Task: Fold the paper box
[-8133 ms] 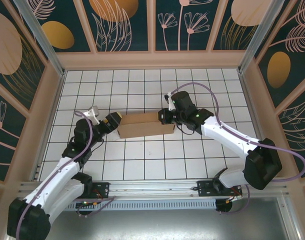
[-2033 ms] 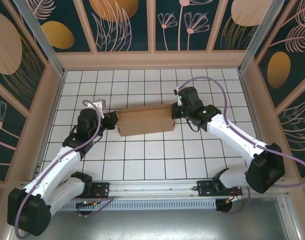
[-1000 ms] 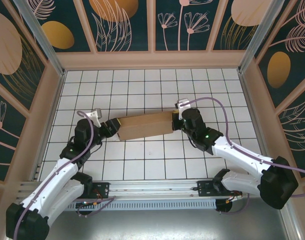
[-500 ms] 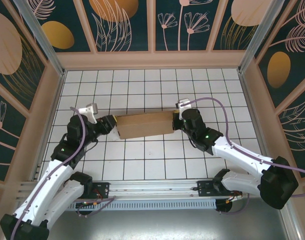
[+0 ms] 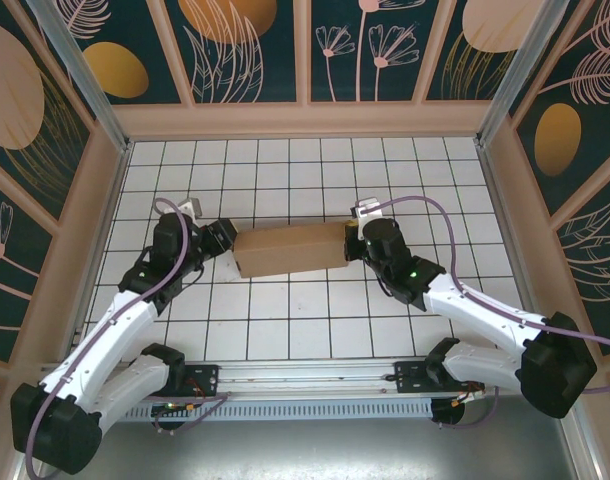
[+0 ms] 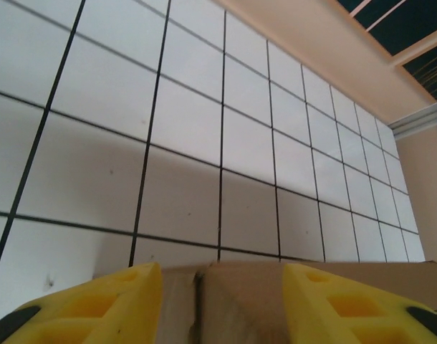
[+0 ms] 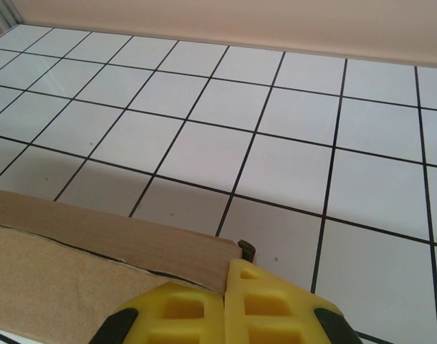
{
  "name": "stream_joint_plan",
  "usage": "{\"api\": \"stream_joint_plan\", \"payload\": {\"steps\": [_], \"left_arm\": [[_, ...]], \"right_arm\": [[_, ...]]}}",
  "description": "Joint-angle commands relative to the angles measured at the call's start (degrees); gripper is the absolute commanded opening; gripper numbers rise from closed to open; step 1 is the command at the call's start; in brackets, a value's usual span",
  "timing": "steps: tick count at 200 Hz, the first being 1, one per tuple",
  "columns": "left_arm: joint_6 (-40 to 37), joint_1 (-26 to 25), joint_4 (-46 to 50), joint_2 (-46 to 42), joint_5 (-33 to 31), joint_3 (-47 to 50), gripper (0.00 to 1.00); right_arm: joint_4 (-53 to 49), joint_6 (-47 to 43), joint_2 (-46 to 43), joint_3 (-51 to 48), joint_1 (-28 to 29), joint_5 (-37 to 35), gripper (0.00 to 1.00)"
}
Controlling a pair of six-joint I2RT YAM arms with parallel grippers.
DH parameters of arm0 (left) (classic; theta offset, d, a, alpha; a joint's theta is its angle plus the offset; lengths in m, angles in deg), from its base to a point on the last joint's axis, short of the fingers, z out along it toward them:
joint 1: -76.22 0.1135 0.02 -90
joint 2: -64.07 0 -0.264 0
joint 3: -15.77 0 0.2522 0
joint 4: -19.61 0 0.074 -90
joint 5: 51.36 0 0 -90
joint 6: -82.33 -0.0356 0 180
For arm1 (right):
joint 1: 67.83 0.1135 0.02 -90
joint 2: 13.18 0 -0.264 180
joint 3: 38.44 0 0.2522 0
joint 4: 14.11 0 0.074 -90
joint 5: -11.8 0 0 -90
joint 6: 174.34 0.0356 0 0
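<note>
The paper box (image 5: 290,248) is a compact brown cardboard rectangle lying flat on the tiled table, slightly slanted. My left gripper (image 5: 225,240) is at its left end. In the left wrist view its yellow fingers (image 6: 97,308) stand apart, with the box's end (image 6: 261,301) and a seam between flaps showing in the gap; the gripper (image 6: 220,276) is open. My right gripper (image 5: 350,243) is at the box's right end. In the right wrist view this gripper (image 7: 229,276) is shut, fingers together, resting against the corner of the box (image 7: 97,272).
The white gridded table (image 5: 305,320) is fenced by peach-coloured walls (image 5: 305,120) at the back and both sides, with metal posts (image 5: 510,70) in the far corners. Bare tiles lie in front of and behind the box. A metal rail (image 5: 305,375) runs along the near edge.
The left arm has swung its wrist and brought the gripper in at the box's left end, its jaws narrowing. The box has stayed put, and the right gripper has shifted sideways and turned.
</note>
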Motion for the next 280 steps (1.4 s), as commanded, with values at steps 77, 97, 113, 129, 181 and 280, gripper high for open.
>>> {"api": "stream_joint_plan", "payload": {"steps": [77,97,113,129,181,280], "left_arm": [[5.66,-0.29,-4.9,-3.45,0.4,11.67,0.41],[4.91,-0.23,-4.27,-2.95,-0.38,10.5,0.41],[4.22,-0.3,-3.81,-2.34,-1.04,9.58,0.41],[3.9,-0.26,-3.67,-1.74,-1.19,9.06,0.42],[3.56,-0.28,-3.71,-0.73,-1.3,8.8,0.43],[3.66,-0.24,-3.8,-0.28,-1.01,9.04,0.43]], "right_arm": [[-0.55,2.04,-1.03,-1.88,1.39,-0.63,0.18],[-0.62,1.66,-2.79,-1.15,1.18,2.32,0.33],[-1.2,0.74,-3.73,0.18,0.86,7.78,0.41],[-1.95,0.32,-4.36,1.34,0.68,11.8,0.49],[-4.44,7.26,-7.67,4.8,-8.25,26.05,0.62],[-9.33,18.99,-1.76,6.66,-12.24,24.15,0.53]]}}
